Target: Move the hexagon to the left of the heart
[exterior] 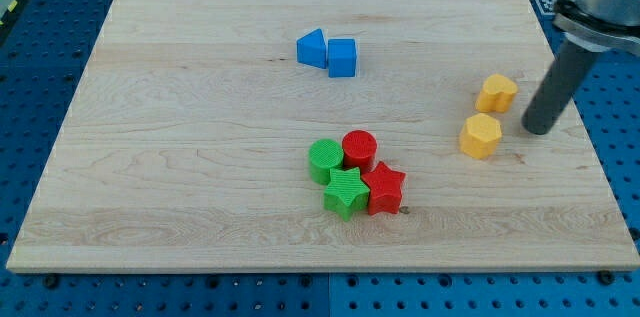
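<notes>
Tip: my tip [539,131], no jaws, stands right of yellow hexagon [481,136], placed to shove it left.
Heart: yellow heart [496,92], probably, just beyond.

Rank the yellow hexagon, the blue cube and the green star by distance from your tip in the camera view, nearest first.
My tip stands at the view's right.
1. Yellow hexagon: just to the tip's left.
2. Green star: lower middle, in the red and green cluster.
3. Blue cube: upper middle, beside the blue triangle-like block.
</notes>
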Tool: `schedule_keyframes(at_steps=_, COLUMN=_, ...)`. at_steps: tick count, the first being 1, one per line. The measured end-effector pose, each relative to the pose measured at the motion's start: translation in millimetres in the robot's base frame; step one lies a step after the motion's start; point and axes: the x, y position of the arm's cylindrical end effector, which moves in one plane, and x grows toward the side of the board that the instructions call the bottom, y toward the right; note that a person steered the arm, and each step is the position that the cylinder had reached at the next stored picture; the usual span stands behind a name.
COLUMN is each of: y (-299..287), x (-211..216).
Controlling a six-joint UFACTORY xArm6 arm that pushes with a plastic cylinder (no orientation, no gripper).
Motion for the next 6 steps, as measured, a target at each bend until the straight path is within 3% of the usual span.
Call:
schedule_keyframes(at_steps=2, y=-18.8, x=62.1)
schedule_keyframes(at_steps=3, y=-60.0, x=54.3)
schedule_keyframes(at_steps=5, y=-84.0, x=-30.1)
schedule_keyframes(at_steps=6, y=-90.4, x=-31.8)
